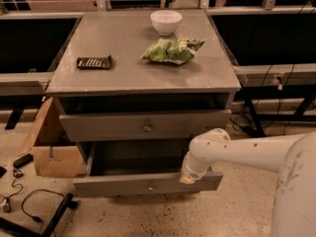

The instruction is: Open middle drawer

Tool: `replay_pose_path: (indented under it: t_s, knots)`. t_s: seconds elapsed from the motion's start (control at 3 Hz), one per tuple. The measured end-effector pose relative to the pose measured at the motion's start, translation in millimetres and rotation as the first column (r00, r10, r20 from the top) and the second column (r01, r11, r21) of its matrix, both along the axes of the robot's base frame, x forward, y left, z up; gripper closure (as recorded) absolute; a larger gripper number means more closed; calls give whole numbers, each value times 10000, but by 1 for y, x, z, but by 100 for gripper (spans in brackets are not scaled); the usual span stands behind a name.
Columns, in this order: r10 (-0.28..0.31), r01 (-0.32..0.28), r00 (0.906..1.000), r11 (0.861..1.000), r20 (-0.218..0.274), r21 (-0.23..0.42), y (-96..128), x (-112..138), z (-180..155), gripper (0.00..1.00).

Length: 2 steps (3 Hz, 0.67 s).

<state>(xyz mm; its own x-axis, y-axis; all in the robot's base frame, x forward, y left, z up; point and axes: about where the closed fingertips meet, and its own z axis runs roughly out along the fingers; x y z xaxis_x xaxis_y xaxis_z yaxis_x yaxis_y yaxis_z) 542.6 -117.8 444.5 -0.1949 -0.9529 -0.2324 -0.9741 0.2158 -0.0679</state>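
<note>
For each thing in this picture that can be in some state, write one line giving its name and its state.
middle drawer: open, pulled well out.
uppermost drawer: seems slightly ajar.
gripper: at the middle drawer's front, right of its knob.
white bowl: upright, looks empty.
green snack bag: lying crumpled on the cabinet top.
cardboard box: open, flap up.
</note>
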Motion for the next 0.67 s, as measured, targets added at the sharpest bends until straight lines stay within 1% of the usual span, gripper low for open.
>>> replay_pose_path:
  t_s: [0.33,0.67]
  knots:
    - [-152,156,9995,9998,-278,158,-6,-21,-4,100]
    - [-153,157,9995,9997,-283,160,-6,-20,-2,100]
